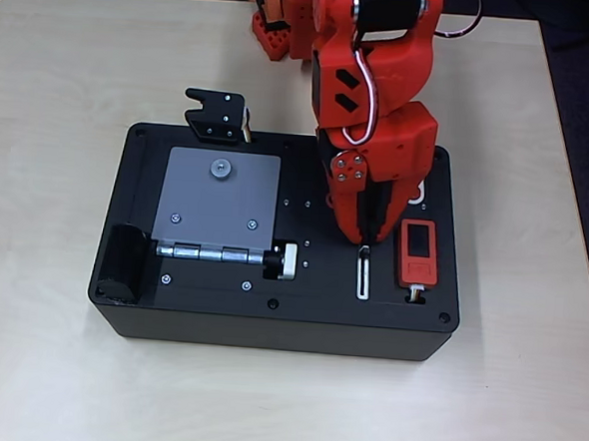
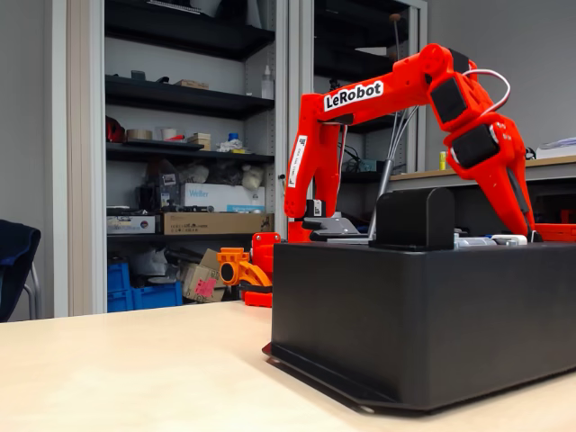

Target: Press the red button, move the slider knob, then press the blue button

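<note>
The black box (image 1: 218, 321) sits square on the table (image 1: 44, 385), heavy and rigid enough that it shouldn't shift under a push, and on its top the narrow white slot (image 1: 363, 283) runs just beside the orange-red device (image 1: 417, 253). The gripper (image 1: 365, 243) is down at the slot's upper end — fingers look drawn nearly together, clasping nothing I can make out — with the slider knob presumably right under its tip, too hidden to be sure. That nub looks stiff, tiny and slippery — better nudged along its track than pinched.

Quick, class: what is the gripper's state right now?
Gripper: fingers together, apparently closed, holding nothing; tips sit at the top end of the slider slot.
</note>
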Available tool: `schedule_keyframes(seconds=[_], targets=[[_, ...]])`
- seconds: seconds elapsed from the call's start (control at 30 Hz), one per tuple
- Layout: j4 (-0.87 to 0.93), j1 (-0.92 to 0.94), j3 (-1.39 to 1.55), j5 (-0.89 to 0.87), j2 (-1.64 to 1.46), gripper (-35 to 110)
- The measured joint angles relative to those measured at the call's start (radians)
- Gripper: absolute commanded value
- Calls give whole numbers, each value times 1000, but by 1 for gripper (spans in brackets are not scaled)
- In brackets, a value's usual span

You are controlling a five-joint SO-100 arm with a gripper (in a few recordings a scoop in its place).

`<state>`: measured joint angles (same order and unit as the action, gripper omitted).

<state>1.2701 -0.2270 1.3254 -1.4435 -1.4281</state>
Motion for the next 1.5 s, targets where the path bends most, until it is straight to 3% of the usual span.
schedule_keyframes(seconds=[1.2, 1.5], targets=[[38, 35, -336, 21, 267, 0], [176, 9, -416, -44, 267, 0]])
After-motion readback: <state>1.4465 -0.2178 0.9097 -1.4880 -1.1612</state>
